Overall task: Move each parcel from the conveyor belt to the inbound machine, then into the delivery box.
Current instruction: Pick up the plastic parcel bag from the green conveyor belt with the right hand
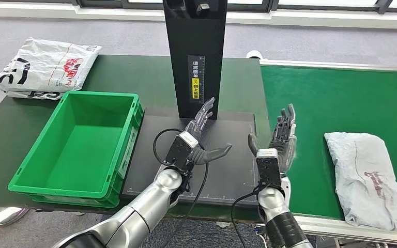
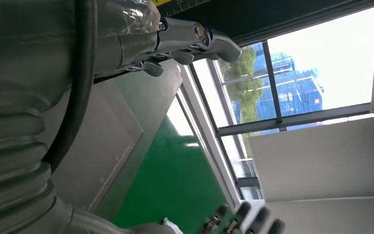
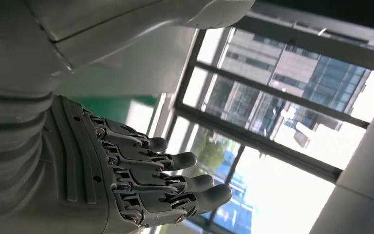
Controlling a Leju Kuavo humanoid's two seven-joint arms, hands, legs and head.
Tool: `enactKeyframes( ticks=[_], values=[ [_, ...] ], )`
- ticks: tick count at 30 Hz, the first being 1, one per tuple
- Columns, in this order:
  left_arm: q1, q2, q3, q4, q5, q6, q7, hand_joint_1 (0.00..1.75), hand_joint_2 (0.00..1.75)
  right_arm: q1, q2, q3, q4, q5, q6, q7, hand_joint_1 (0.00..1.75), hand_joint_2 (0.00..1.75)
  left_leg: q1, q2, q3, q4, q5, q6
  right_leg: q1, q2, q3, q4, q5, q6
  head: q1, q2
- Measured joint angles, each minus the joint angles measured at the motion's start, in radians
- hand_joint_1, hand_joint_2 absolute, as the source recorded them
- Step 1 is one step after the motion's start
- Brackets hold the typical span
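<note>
It looked like a parcel-sorting test area inside an office building. A green conveyor belt [image 1: 315,103] ran at the right of the frame, a black scanning column [image 1: 194,51] stood at top centre, grey carpet [image 1: 129,36] lay behind, and large windows [image 2: 292,83] faced high-rise blocks.

The black upright column [image 1: 195,51] of the inbound machine carries a vertical label [image 1: 196,77] with white Chinese characters above a yellow section; the characters read 请将面单朝上放置 ("place the waybill face up"). The white parcel [image 1: 44,67] at 10 o'clock bears large black markings and a red graphic, both illegible. The grey parcel [image 1: 366,175] at 4 o'clock shows a faint, illegible reddish print.
</note>
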Motion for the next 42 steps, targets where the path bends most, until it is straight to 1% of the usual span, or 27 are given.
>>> enactKeyframes(
  ticks=[2,4,8,10,12,14,16,18,21,24,25,26,29,30,31,32,34,36,39,40,42],
  values=[
    [-0.002,0.0,0.016,0.006,-0.005,0.003,0.0,0.0,1.75,0.003,0.0,-0.072,0.001,0.109,0.0,0.0,0.0,1.75,0.0,0.0,0.0,0.0,0.0,0.0,0.0,0.0,0.0,0.0,0.0,0.0,0.0,0.0],
    [-0.004,0.001,0.039,0.013,-0.002,-0.007,0.0,0.0,1.75,0.002,0.001,-0.166,0.008,0.236,0.0,0.001,0.0,1.75,0.0,0.0,0.0,0.0,0.0,0.0,0.0,0.0,0.0,0.0,0.0,0.0,0.0,0.0],
    [-0.008,0.009,0.084,0.023,-0.013,-0.018,0.0,0.0,1.75,-0.004,0.012,-0.413,0.028,0.581,0.0,0.024,0.0,1.75,0.0,-0.001,0.0,0.0,0.0,0.0,0.0,-0.002,0.001,0.0,0.0,0.0,0.0,0.0],
    [-0.005,0.013,0.105,0.027,-0.018,-0.016,0.0,0.0,1.75,-0.005,0.024,-0.542,0.029,0.723,0.0,0.038,0.0,1.75,0.0,-0.001,0.0,0.0,0.0,0.0,0.0,-0.002,0.001,0.0,0.0,0.0,0.0,0.0],
    [-0.001,0.018,0.126,0.028,-0.021,-0.011,0.0,0.0,1.75,-0.005,0.035,-0.65,0.029,0.802,0.0,0.062,0.0,1.75,0.0,-0.001,0.0,0.0,0.0,0.0,0.0,-0.002,0.001,0.0,0.0,0.0,0.0,0.0],
    [0.005,0.023,0.144,0.029,-0.027,-0.008,0.0,0.0,1.75,-0.005,0.041,-0.733,0.026,0.87,0.0,0.104,0.0,1.75,0.0,-0.001,0.0,0.0,0.0,0.0,0.0,-0.002,0.0,0.0,0.0,0.0,0.0,0.0],
    [0.011,0.028,0.16,0.03,-0.031,-0.007,0.0,0.0,1.75,-0.003,0.043,-0.795,0.022,0.936,0.0,0.165,0.0,1.75,0.0,-0.001,0.0,0.0,0.0,0.0,0.0,-0.001,0.0,0.0,0.0,0.0,0.0,0.0],
    [0.017,0.031,0.171,0.03,-0.033,-0.007,0.0,0.0,1.75,-0.001,0.043,-0.836,0.015,0.984,0.0,0.22,0.0,1.75,0.0,-0.001,0.0,0.0,0.0,0.0,0.0,-0.001,0.0,0.0,0.0,0.0,0.0,0.0],
    [0.02,0.034,0.183,0.03,-0.037,-0.012,0.002,0.0,1.75,0.002,0.042,-0.885,-0.001,1.04,-0.001,0.297,0.0,1.75,0.0,-0.001,0.0,0.0,0.0,0.0,0.0,-0.001,0.0,0.0,0.0,0.0,0.0,0.0],
    [0.02,0.035,0.194,0.03,-0.047,-0.021,0.008,0.0,1.75,0.017,0.028,-0.904,-0.007,1.118,-0.001,0.459,0.0,1.75,0.0,-0.001,0.0,0.0,0.0,0.0,0.0,-0.002,0.0,0.0,0.0,0.0,0.0,0.0],
    [0.02,0.036,0.196,0.03,-0.05,-0.024,0.01,0.0,1.75,0.024,0.022,-0.905,-0.007,1.134,-0.001,0.501,0.0,1.75,0.0,-0.001,0.0,0.0,0.0,0.0,0.0,-0.002,0.0,0.0,0.0,0.0,0.0,0.0],
    [0.02,0.037,0.198,0.03,-0.051,-0.025,0.01,0.0,1.75,0.029,0.017,-0.905,-0.007,1.141,-0.001,0.525,0.0,1.75,0.0,0.0,0.0,0.0,0.0,0.0,0.0,-0.001,0.0,0.0,0.0,0.0,0.0,0.0],
    [0.02,0.038,0.2,0.03,-0.052,-0.028,0.012,0.0,1.75,0.04,0.005,-0.905,-0.007,1.15,-0.001,0.546,0.0,1.75,0.0,0.001,0.0,0.0,0.0,0.0,0.0,0.0,0.0,0.0,0.0,0.0,0.0,0.0],
    [0.02,0.038,0.2,0.03,-0.052,-0.03,0.012,0.0,1.75,0.044,0.002,-0.905,-0.006,1.155,-0.001,0.565,0.0,1.75,0.0,0.0,0.0,0.0,0.0,0.0,0.0,0.0,0.0,0.0,0.0,0.0,0.0,0.0],
    [0.02,0.038,0.2,0.03,-0.053,-0.034,0.012,0.0,1.75,0.048,-0.004,-0.904,-0.003,1.163,-0.001,0.601,0.0,1.75,0.0,0.0,0.0,0.0,0.0,0.0,0.0,0.0,0.0,0.0,0.0,0.0,0.0,0.0],
    [0.02,0.038,0.2,0.029,-0.056,-0.039,0.012,0.0,1.75,0.054,-0.012,-0.9,0.006,1.173,0.0,0.655,0.0,1.75,0.0,-0.001,0.0,0.0,0.0,0.0,0.0,-0.002,0.0,0.0,0.0,0.0,0.0,0.0],
    [0.019,0.038,0.2,0.029,-0.064,-0.049,0.015,0.0,1.75,0.064,-0.039,-0.886,0.047,1.198,0.007,0.79,0.0,1.75,0.0,-0.002,0.0,0.0,0.0,0.0,0.0,-0.004,0.001,0.0,0.0,0.001,0.0,0.0],
    [0.019,0.038,0.2,0.03,-0.069,-0.06,0.02,0.0,1.75,0.074,-0.074,-0.865,0.112,1.225,0.04,0.916,0.0,1.75,0.0,-0.002,0.0,0.0,0.0,0.0,0.0,-0.004,0.001,0.0,0.0,0.001,0.0,0.0],
    [0.016,0.038,0.2,0.032,-0.074,-0.077,0.023,0.0,1.75,0.089,-0.125,-0.816,0.21,1.252,0.146,1.083,0.0,1.75,0.0,-0.002,0.0,0.0,-0.001,0.001,0.0,-0.004,0.001,0.0,0.0,0.001,0.0,0.0],
    [0.013,0.038,0.2,0.034,-0.076,-0.08,0.023,0.0,1.75,0.091,-0.14,-0.795,0.242,1.254,0.186,1.125,0.0,1.75,0.0,-0.002,0.0,0.0,-0.001,0.001,0.0,-0.004,0.001,0.0,0.0,0.001,0.0,0.0],
    [0.008,0.038,0.2,0.039,-0.08,-0.082,0.024,0.0,1.75,0.091,-0.168,-0.753,0.303,1.258,0.25,1.177,0.0,1.75,0.0,-0.002,0.0,0.0,-0.001,0.001,0.0,-0.003,0.001,0.0,0.0,0.001,0.0,0.0]
  ],
)
